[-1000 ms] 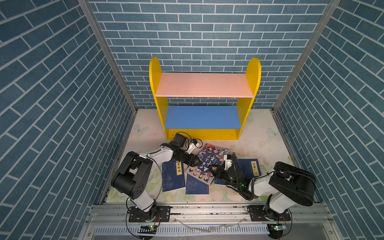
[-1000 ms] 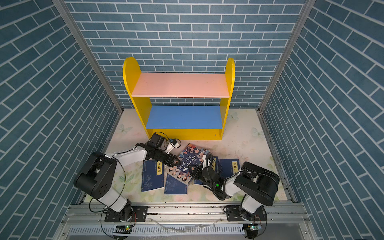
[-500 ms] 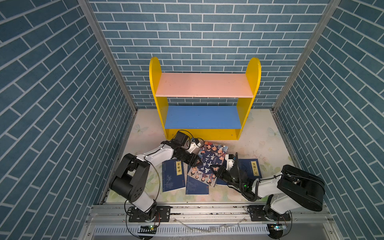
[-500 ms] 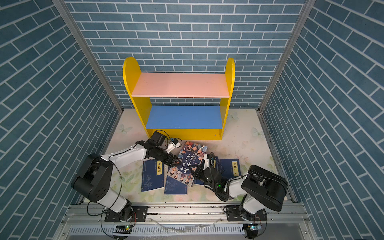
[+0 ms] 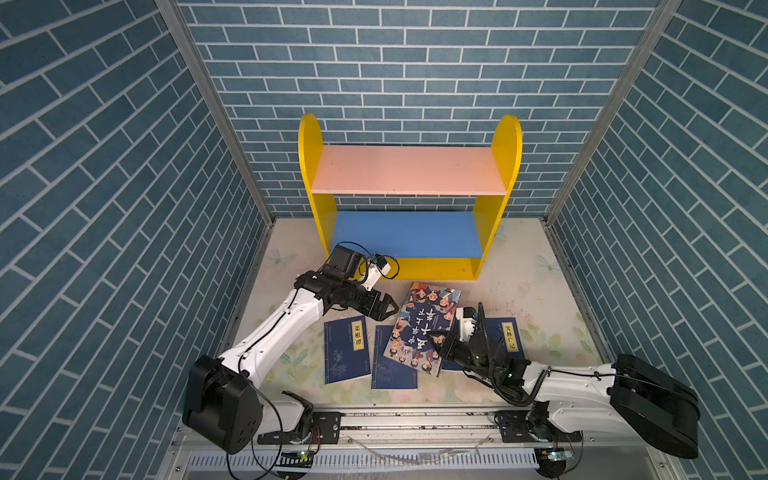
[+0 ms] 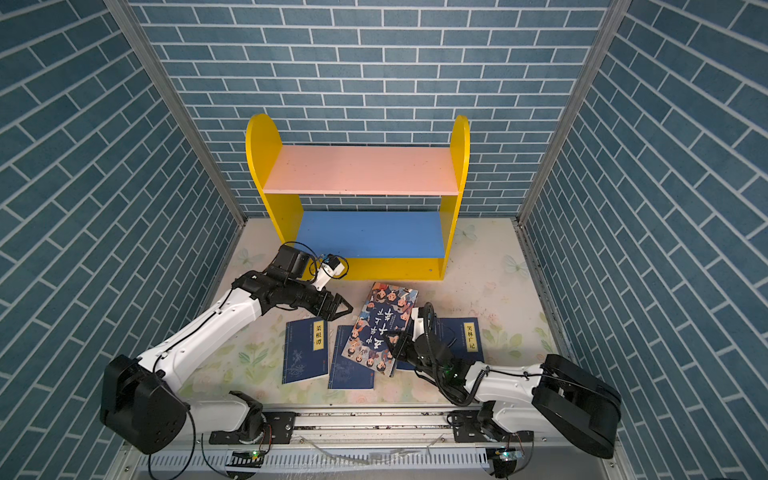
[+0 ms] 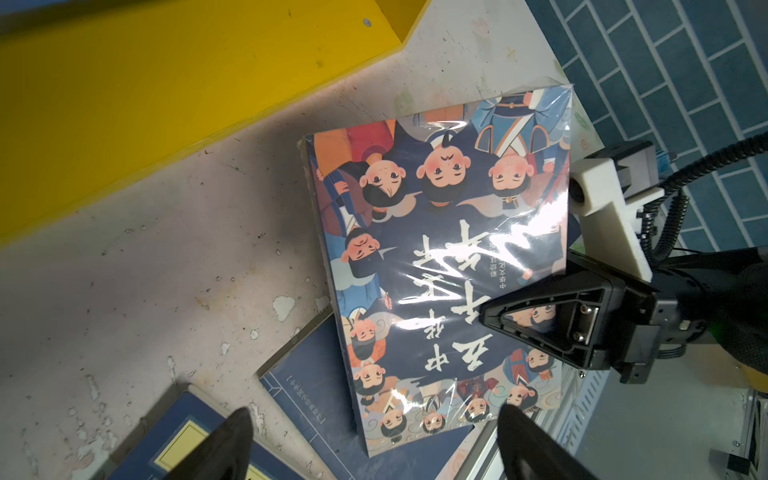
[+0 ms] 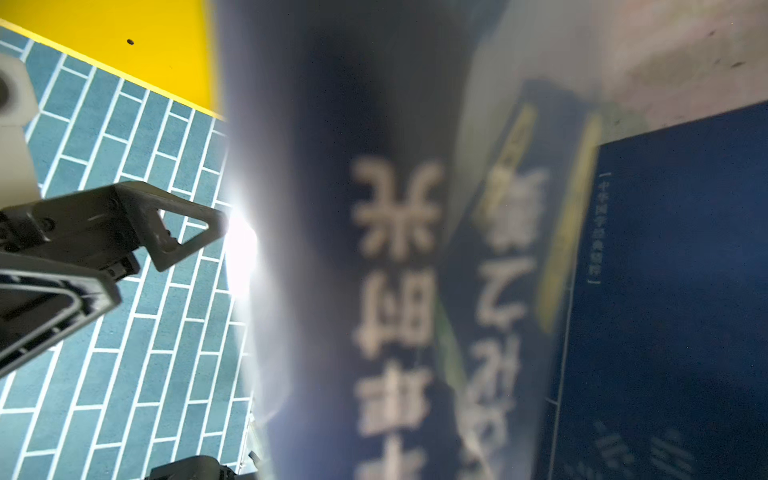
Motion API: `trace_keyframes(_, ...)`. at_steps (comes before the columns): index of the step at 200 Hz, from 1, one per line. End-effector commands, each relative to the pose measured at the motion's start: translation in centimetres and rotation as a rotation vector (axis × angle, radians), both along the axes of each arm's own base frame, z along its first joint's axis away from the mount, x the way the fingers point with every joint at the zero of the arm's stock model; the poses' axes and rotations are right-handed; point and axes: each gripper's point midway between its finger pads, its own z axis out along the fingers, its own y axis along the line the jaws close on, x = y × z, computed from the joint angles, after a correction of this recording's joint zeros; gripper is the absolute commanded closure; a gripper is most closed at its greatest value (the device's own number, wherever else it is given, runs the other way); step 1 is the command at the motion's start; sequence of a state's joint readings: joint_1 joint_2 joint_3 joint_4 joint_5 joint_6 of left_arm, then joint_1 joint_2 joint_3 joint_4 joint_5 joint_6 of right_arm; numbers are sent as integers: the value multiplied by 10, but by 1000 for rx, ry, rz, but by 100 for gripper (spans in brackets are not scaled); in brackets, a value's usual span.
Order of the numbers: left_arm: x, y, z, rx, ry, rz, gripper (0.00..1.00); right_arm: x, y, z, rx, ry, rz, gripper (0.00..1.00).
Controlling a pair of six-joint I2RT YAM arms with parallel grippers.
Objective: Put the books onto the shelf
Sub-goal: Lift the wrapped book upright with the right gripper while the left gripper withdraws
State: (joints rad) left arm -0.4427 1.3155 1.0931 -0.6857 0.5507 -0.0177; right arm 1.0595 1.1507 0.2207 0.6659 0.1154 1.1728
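The books lay on the table [image 5: 519,291] in front of the shelf [image 5: 498,199]: the left gripper [image 5: 388,309], jaws spread, hovered above the left navy book [image 5: 345,353] just beside the cartoon-faced book [image 5: 424,324], whose raised right edge the right gripper [image 5: 438,343] pinched over the right navy book [image 5: 505,336].

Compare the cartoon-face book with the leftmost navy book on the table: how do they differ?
Cover: the cartoon-face book shows many faces and white characters; the navy book is dark blue with a yellow label. Size: the cartoon-face book is larger than the navy book. State: the right claw grips the cartoon-face book, skewed across other books; the navy book lies flat, untouched. Both are off the shelf.
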Motion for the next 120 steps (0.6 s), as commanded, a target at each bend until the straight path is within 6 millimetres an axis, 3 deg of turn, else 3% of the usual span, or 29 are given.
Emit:
trace_keyframes(1,0,15,11,21,33,82,1,5,6,66,137,-147,5,94)
trace_keyframes(30,13,27,16,-3,57,154,0,1,1,78,121,-163,18,96)
trace_keyframes(59,28,40,12,-177,193,318,0,-1,-6,92,133,-182,12,97)
trace_keyframes(120,8,36,13,-323,225,338,0,3,-7,125,138,-236,5,99)
